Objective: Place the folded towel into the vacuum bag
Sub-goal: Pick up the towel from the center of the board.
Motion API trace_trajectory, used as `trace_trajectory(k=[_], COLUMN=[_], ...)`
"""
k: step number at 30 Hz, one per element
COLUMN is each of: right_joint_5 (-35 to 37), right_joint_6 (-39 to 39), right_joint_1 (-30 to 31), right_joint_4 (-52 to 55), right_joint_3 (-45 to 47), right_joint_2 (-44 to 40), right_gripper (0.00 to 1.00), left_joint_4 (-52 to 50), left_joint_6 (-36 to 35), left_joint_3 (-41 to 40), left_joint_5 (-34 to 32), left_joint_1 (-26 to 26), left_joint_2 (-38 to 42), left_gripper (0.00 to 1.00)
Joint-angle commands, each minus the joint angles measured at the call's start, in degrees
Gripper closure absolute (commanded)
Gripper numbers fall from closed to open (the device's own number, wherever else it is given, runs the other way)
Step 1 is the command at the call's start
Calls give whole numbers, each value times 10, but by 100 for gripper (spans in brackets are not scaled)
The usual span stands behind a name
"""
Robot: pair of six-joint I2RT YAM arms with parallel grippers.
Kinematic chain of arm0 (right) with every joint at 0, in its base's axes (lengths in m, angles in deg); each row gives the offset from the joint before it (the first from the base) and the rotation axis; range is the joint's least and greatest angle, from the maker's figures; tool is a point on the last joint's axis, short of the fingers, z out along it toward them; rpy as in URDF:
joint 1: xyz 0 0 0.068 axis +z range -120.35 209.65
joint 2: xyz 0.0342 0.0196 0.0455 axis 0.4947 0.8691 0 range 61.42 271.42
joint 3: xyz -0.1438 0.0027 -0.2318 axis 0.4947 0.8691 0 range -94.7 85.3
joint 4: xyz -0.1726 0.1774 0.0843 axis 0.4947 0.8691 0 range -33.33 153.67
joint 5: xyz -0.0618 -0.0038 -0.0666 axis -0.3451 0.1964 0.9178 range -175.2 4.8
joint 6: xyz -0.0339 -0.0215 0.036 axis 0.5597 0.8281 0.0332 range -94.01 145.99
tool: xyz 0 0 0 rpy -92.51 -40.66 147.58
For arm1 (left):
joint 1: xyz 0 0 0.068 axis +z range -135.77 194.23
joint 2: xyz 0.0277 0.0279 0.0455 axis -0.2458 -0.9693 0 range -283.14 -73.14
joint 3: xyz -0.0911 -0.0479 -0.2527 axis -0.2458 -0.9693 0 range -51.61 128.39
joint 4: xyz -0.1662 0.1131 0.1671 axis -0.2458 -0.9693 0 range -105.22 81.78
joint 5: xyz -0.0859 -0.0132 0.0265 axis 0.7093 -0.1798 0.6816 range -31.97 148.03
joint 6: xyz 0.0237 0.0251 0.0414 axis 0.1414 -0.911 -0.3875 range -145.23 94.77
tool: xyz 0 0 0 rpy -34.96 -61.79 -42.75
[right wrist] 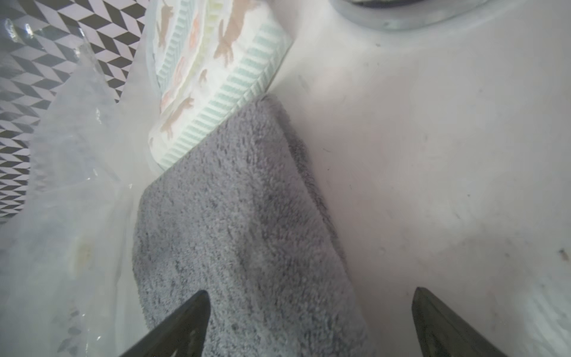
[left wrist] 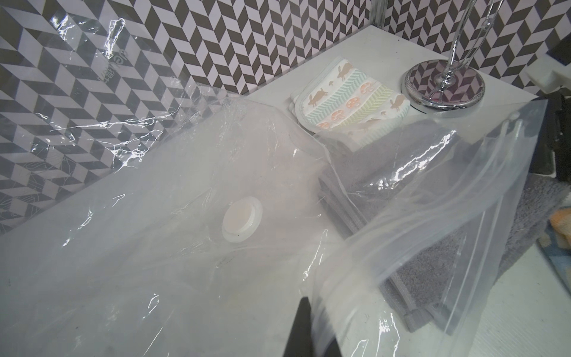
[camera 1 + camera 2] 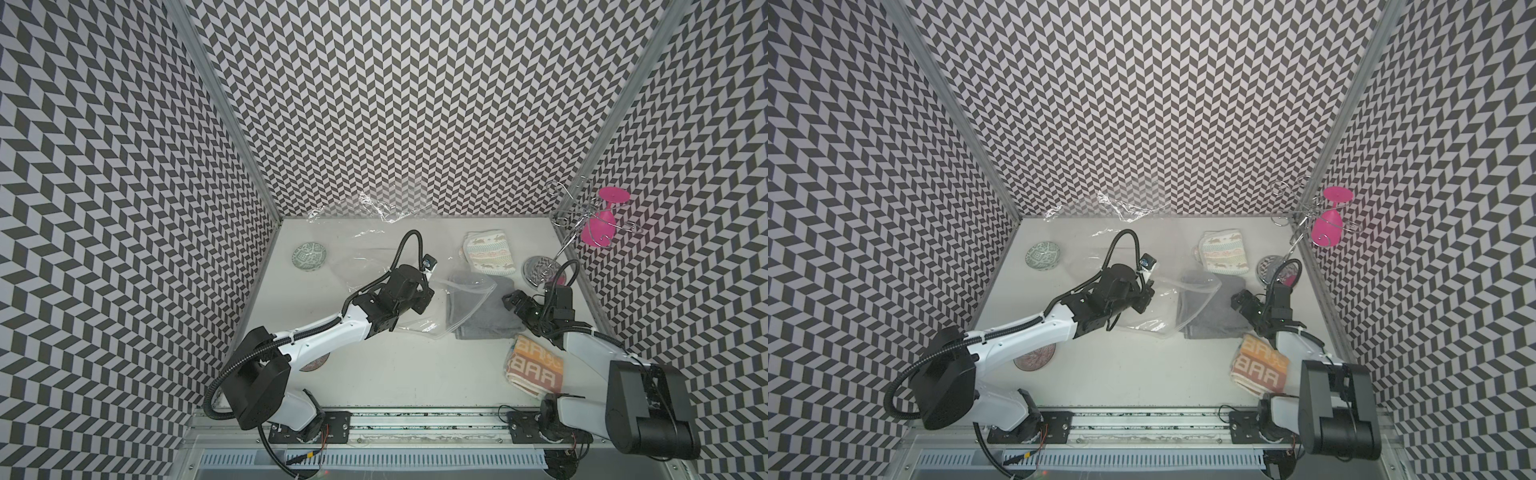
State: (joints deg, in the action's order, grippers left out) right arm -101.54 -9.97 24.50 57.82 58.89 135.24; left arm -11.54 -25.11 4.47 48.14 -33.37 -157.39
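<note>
Where the folded towel (image 3: 484, 318) lies: flat on the table (image 3: 374, 374), between the two grippers; its left part sits under the raised mouth of the vacuum bag (image 2: 185, 173), its right part bare.
Left gripper (image 2: 304, 312): clamped tight on the bag's zip edge, holding the upper sheet up over the towel.
Right gripper (image 1: 310, 292): jaws spread wide, gripping nothing; one finger (image 1: 185, 321) over the towel's right edge, the other over bare table.
Valve cap (image 2: 242, 220): white, round, on the bag, apart from the towel.
Rabbit-print towel (image 3: 490, 253): touching the folded towel's far edge.
</note>
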Motion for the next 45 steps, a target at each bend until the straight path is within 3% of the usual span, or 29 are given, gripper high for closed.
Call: trace_trajectory(k=[1, 6, 10, 17, 27, 29, 32, 33, 34, 36, 41, 45], right_joint_5=[-16, -21, -99, -176, -123, -121, -125, -119, -113, -98, -78, -55], right_joint_6=[14, 31, -7, -41, -40, -37, -36, -35, -33, -23, 4, 28], right_joint_1=[1, 45, 53, 64, 99, 104, 106, 106, 106, 107, 106, 106], right_joint_4=[-49, -127, -215, -329, -369, -379, -397, -393, -389, -370, -310, -239], right_joint_3=[-1, 40, 76, 114, 101, 96, 97, 97, 97, 94, 75, 57], right_joint_2=[25, 18, 37, 28, 46, 62, 78, 79, 78, 69, 32, -20], right_gripper=[0, 0, 0, 0, 7, 14, 39, 49, 69, 87, 100, 100], left_joint_4=[-10, -16, -15, -9, -10, -11, -11, -11, -10, -8, -8, -5], left_joint_6=[11, 9, 5, 4, 6, 7, 7, 7, 8, 11, 31, 59], left_joint_3=[16, 21, 24, 20, 14, 16, 18, 18, 18, 18, 21, 24], left_joint_5=[-4, -3, -4, 0, 14, 13, 11, 10, 9, 10, 18, 49], left_joint_1=[3, 3, 4, 3, 4, 4, 4, 4, 4, 4, 14, 39], left_joint_2=[-11, -18, -26, -41, -47, -44, -42, -41, -40, -40, -40, -39], left_gripper=[100, 100, 100, 100, 100, 100, 100, 100, 100, 100, 100, 100])
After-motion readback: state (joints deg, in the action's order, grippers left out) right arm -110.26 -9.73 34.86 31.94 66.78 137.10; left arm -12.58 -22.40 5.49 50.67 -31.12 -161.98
